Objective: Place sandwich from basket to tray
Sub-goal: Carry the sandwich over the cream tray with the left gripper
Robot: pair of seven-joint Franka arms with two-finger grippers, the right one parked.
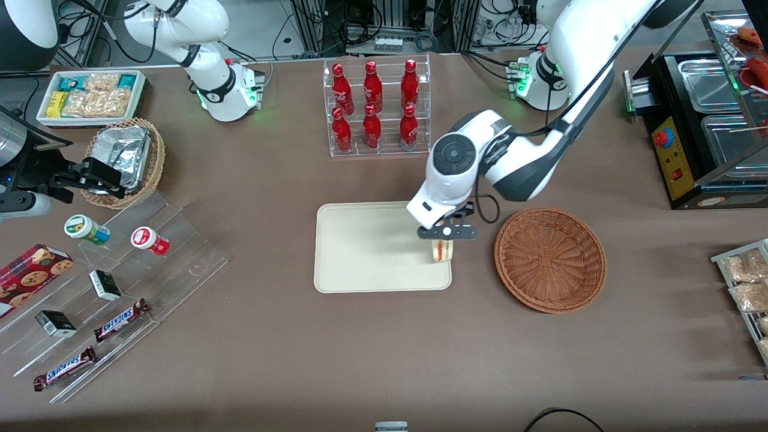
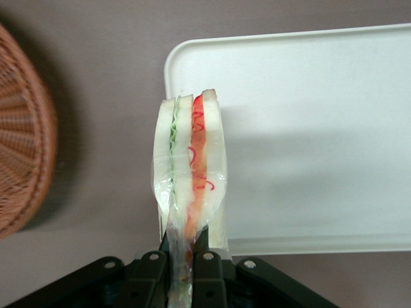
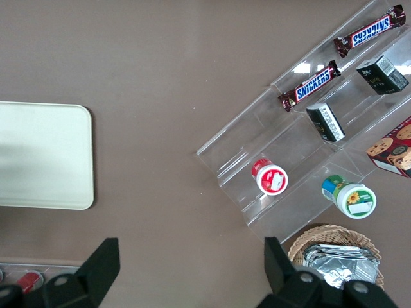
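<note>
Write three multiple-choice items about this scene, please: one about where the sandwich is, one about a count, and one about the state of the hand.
1. Where is the sandwich?
A. in the basket
B. held over the tray's edge nearest the basket
C. flat on the table

2. How many red bottles stand in the clear rack?
A. four
B. six
C. eight

3. In what state is the hand?
A. shut on the sandwich
B. open above the basket
C. open on the table

Answers:
1 B: the sandwich hangs above the rim of the tray, and the basket holds nothing.
2 B: two rows of three.
3 A: the left wrist view shows both fingers pinching the wrapped sandwich.
</note>
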